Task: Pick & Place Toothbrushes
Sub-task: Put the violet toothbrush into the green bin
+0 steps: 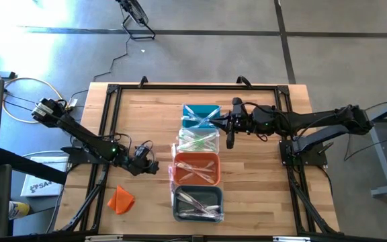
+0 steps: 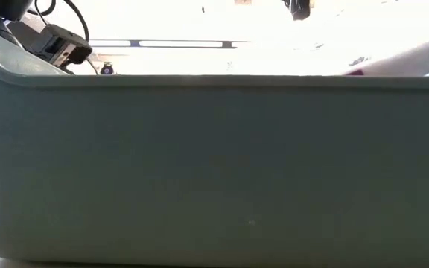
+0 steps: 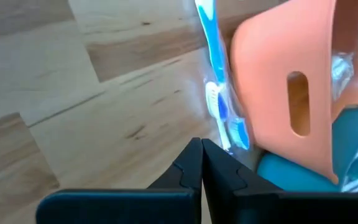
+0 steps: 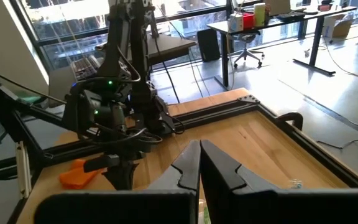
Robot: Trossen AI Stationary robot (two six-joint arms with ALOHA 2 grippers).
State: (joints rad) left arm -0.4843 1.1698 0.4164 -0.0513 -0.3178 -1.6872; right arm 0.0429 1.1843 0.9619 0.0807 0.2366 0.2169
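Toothbrushes (image 1: 197, 169) mostly sorted into four bins (image 1: 197, 195) mid-desk; one blue brush (image 3: 219, 93) loose beside orange bin. Left tool (image 1: 151, 167) pressed together, empty, near it; right tool (image 1: 230, 141) pressed together, empty, by bins' right side

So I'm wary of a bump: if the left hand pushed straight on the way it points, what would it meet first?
Probably the blue and white plastic toothbrush lying on the wooden table beside the orange plastic bin. The shut left hand points toward it, though depth is hard to judge.
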